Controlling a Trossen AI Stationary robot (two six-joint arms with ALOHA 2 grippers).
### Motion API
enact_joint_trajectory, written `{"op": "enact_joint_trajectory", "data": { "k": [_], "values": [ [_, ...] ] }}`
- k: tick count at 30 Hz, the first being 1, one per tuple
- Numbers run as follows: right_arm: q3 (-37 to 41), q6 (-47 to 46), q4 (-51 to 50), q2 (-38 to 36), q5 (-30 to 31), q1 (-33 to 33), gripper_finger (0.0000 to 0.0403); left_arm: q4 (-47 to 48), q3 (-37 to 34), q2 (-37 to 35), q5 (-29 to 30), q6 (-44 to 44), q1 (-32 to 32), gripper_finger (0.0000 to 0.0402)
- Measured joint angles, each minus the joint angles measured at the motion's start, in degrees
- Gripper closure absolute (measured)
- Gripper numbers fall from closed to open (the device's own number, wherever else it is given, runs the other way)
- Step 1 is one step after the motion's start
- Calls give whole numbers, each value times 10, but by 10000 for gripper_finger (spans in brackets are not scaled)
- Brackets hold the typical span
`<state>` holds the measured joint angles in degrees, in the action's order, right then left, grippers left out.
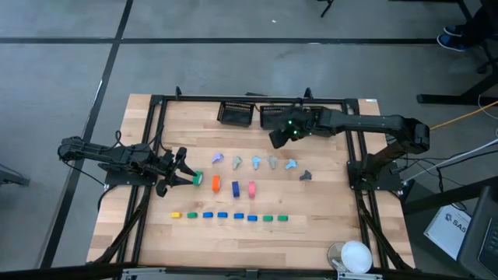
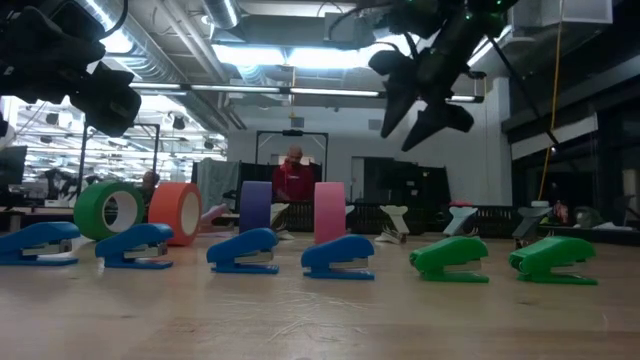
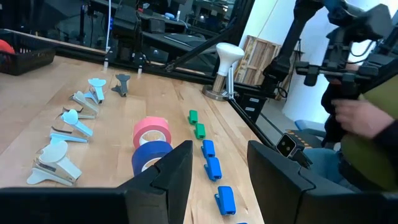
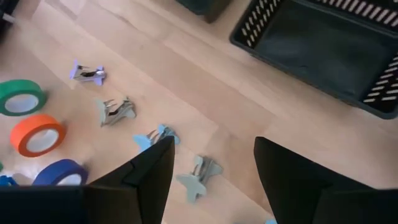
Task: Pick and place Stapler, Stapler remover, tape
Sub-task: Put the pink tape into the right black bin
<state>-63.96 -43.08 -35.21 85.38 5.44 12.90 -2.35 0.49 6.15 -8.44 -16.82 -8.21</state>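
The wooden table [image 1: 311,241] carries everything. 3 black mesh baskets [image 1: 236,113] stand side by side at its far edge, right behind the right gripper [image 1: 278,138], which hangs high above the table with its jaws spread wide and empty; in the right wrist view 1 basket fills the space beyond the jaws. The left gripper [image 1: 185,173] reaches in from the left edge, its jaws also parted and holding nothing.

4 tape rolls stand on edge in a line leading away from the left jaws. The green roll [image 1: 198,180] is just at their tips in the high view, while the low view shows it resting on the table below the left gripper. Past it come the orange roll [image 1: 216,184], the blue roll [image 1: 236,187] and the pink roll [image 1: 252,188], each farther from the left jaws.

8 small staplers [image 1: 238,217] lie in a row on the near side of the tape, well apart from both jaws: 1 yellow, the rest blue and green.

6 stapler removers [image 1: 256,162] lie in a row between the tape and the baskets, below and just forward of the right jaws: 5 pastel ones and 1 dark one at the end farthest from the left jaws.
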Motion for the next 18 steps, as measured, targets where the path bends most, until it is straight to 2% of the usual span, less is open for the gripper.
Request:
{"op": "enact_joint_trajectory", "data": {
  "k": [7, 11, 18],
  "values": [
    [0, 0, 1, 0, 54, -53, 178, 0, 0, 0, 0, 0, 0, 251],
    [0, 6, 7, 0, 62, -78, 178, 0, 0, 0, 0, 0, 0, 251],
    [0, 150, 97, 3, 61, -126, 178, 0, 0, 0, 0, 0, 0, 251]
  ]
}}
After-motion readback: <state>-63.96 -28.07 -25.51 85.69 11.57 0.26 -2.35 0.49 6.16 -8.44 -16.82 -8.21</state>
